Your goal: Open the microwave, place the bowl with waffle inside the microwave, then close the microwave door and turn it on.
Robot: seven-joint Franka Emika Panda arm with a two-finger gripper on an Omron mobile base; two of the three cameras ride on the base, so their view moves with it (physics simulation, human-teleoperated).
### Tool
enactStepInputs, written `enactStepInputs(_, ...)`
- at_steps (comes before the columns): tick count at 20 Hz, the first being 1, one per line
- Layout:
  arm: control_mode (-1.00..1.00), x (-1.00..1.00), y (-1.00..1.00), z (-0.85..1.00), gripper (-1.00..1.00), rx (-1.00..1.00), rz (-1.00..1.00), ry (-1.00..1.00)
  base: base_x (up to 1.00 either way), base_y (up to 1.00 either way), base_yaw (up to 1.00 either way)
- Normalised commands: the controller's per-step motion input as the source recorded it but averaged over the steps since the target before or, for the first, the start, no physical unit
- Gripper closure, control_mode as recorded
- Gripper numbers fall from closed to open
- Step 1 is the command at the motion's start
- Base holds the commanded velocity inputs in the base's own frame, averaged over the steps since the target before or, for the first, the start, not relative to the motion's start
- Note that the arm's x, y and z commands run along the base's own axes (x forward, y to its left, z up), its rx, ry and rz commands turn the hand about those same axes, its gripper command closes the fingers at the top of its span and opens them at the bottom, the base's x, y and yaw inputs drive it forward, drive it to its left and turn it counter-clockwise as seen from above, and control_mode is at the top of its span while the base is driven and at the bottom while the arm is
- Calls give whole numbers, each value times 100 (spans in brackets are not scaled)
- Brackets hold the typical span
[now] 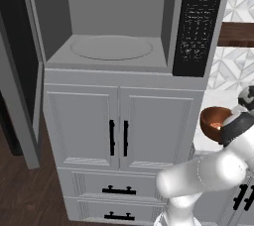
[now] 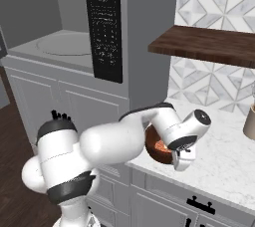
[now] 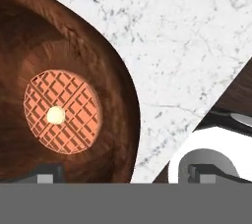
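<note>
Take the microwave [image 1: 124, 27] as your landmark. At its left the microwave door [image 1: 20, 71] hangs swung wide, so the light grey cavity and its turntable [image 1: 111, 47] lie bare, ready to take the load; that first step looks done. The door's far edge runs out of the left base view, so you cannot see how far it swings. The keypad panel [image 2: 104, 27] stands at the cavity's right side; its small markings are too fine to read.

To the right of the microwave and lower, the bowl [image 3: 64, 85] sits on the marble counter [image 3: 187, 46], with the waffle [image 3: 62, 111] flat in its bottom, a pale dot at its centre.

The gripper [image 3: 125, 174] hovers over the bowl's near rim with jaws spread wide and nothing between them, seemingly placed so one finger drops inside the wall and one outside. In both base views the arm covers much of the bowl, and you cannot tell whether a fingertip touches the rim.
</note>
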Motion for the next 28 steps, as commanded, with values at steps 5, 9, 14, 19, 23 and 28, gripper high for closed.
enactStepInputs(5,-100,34,-2,-27,-100,0,0,10,0,0,0)
enactStepInputs(9,-100,19,-2,-38,-100,0,0,9,0,0,0)
enactStepInputs(14,-100,16,0,-35,-100,-1,0,8,0,0,0)
enactStepInputs(19,-100,12,4,-25,100,-4,0,8,0,0,0)
enactStepInputs(23,-100,11,34,-18,100,-11,-2,7,0,0,0)
enactStepInputs(28,-100,5,53,-18,100,-16,-5,6,0,0,0)
